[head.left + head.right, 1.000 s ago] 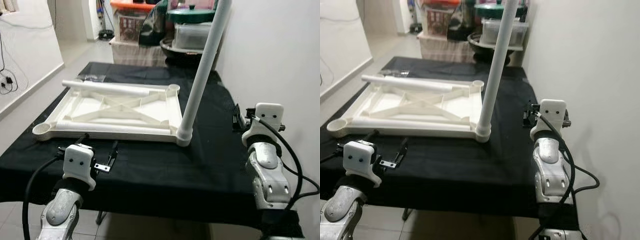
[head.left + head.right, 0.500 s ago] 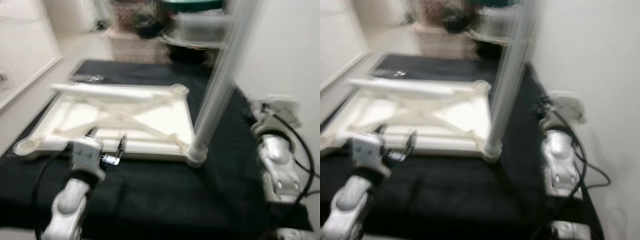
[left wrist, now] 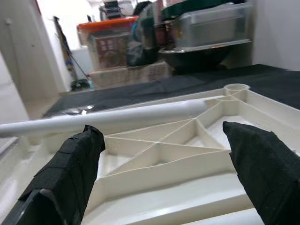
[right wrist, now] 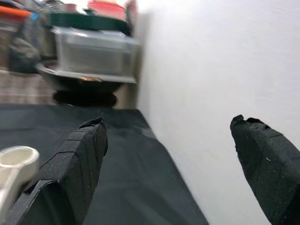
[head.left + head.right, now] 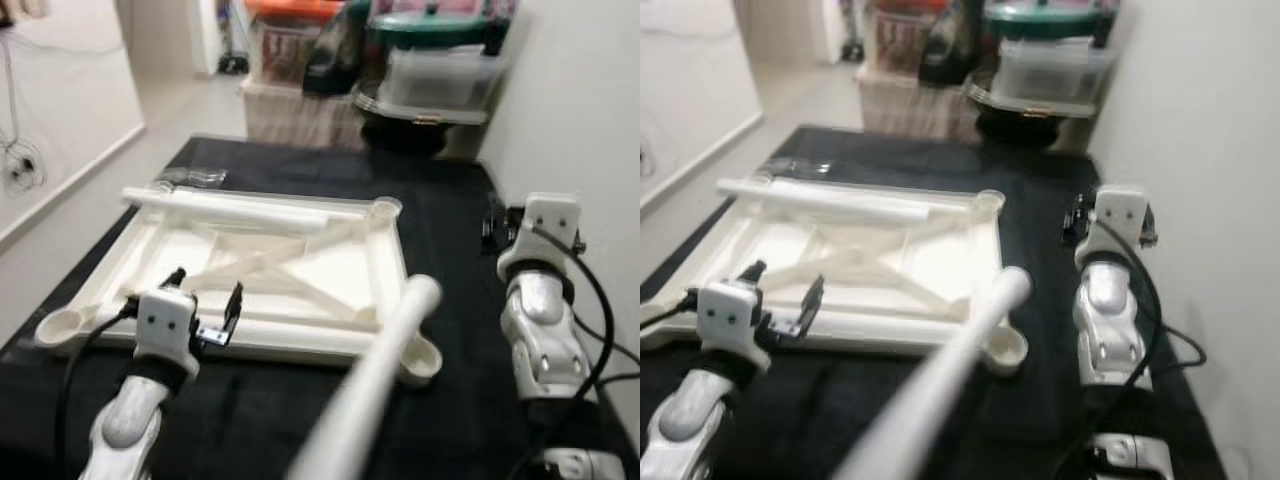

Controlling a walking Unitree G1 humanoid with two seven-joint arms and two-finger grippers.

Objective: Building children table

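Tabletop [image 5: 300, 290]: one, white, inverted on black-draped surface [image 5: 450, 200].
Legs: several; some [image 5: 240, 208] lying across tabletop, one [image 5: 375, 390] tilted at near corner socket.
Left gripper [image 5: 205, 300]: spread, over tabletop's near edge.
Right gripper [image 5: 497, 222]: spread, holding nothing.

Head stereo pair looks forward and down over the black cloth [image 5: 300, 420], sharing the white tabletop frame [image 5: 330, 270]; left wrist camera views that frame close; right wrist faces the far wall [image 4: 211, 70].
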